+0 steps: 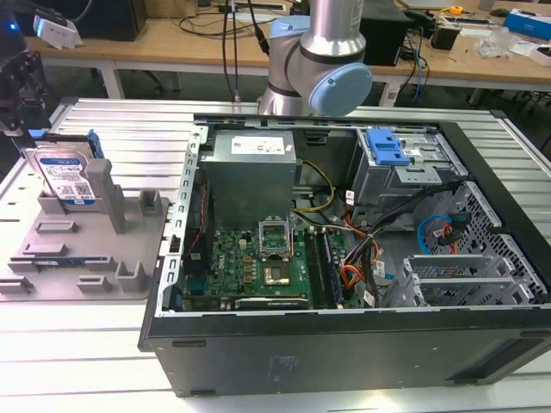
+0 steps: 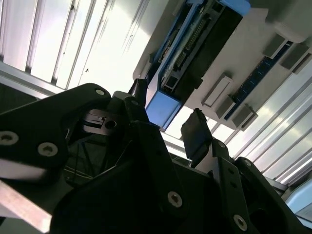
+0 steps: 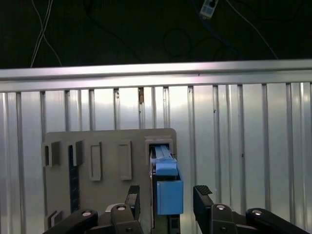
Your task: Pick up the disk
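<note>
Disk stands upright on edge in a slot of the grey tray, label face toward the exterior cam, blue rails along its edges. Tray sits on the ribbed metal bench, at the exterior view's left of the open PC case, just beside it. Hand is spread wide, nothing gripped. In both wrist views its two fingers straddle the blue rail end of the disk, one per side, w/ a visible gap each side, so near but apart. In the second wrist view the hand is just off the disk's end, and the connector edge shows. Arm stands behind the case.
</note>
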You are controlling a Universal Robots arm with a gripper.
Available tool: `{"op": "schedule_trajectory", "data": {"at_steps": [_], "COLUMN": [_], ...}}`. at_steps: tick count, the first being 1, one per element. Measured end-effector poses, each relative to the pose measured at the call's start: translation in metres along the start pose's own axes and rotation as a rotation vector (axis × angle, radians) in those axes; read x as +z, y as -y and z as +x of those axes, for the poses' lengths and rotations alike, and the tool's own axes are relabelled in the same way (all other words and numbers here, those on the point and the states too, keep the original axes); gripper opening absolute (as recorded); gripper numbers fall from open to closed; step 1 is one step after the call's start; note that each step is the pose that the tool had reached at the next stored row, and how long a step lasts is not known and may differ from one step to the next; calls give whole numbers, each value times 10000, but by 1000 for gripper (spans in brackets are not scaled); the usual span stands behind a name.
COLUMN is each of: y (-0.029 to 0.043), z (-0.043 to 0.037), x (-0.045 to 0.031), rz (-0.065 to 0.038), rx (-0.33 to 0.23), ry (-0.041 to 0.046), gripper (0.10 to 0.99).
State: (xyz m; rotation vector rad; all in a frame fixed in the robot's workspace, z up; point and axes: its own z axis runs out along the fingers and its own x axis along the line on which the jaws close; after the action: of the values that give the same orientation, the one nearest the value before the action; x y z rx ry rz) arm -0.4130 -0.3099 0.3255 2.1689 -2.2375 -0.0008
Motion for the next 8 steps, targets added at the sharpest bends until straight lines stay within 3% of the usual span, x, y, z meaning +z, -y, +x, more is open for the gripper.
{"op": "schedule_trajectory", "data": {"at_steps": [8], "y": [1], "z": [-2], "x": [87], "rz": [3], "rx": [-68], "ry": [-72], "gripper": [557]}}
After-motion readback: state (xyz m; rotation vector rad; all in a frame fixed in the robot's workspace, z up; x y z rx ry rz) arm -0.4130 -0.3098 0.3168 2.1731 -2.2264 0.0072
